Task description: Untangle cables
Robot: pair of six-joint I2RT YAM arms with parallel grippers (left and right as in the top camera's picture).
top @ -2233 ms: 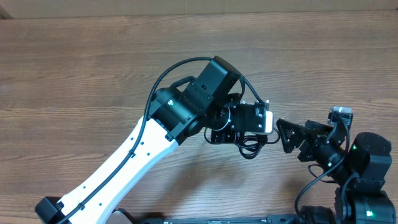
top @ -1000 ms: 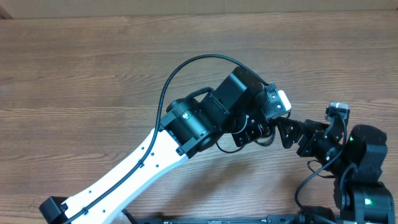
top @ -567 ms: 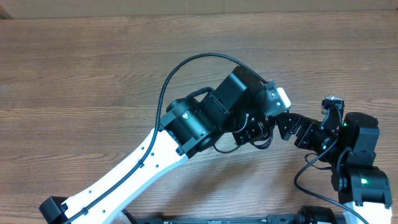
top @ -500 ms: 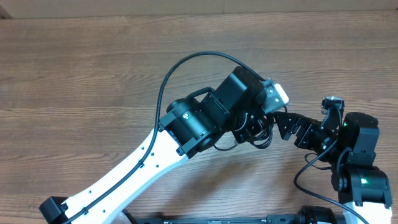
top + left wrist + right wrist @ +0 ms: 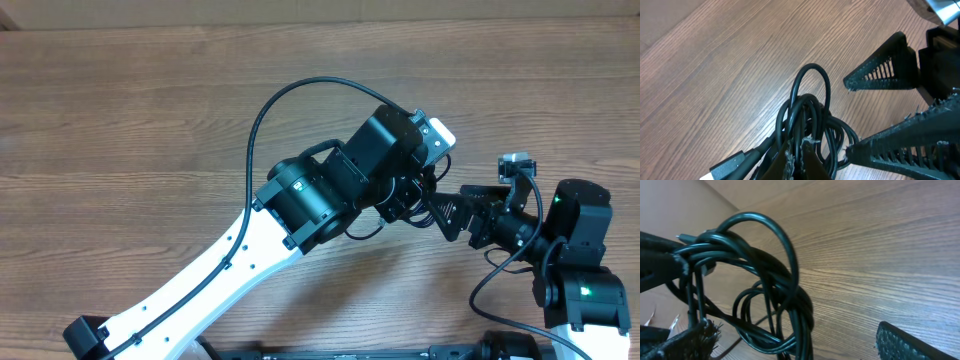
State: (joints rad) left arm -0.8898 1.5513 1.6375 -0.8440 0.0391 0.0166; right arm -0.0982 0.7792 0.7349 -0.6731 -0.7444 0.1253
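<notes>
You look to be at a robotics lab bench: a plain wood-grain desk (image 5: 120,110) stretches away on every side of the right tool (image 5: 443,212). Behind that tool, a green status light (image 5: 583,291) glows on the arm (image 5: 580,255).

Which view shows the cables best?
Right wrist. The cables fill its left half, with loops and crossings sharp against the table. Left wrist shows the same bundle smaller and cut off at the bottom edge. Overhead shows almost nothing of it, because the left arm covers it.
</notes>
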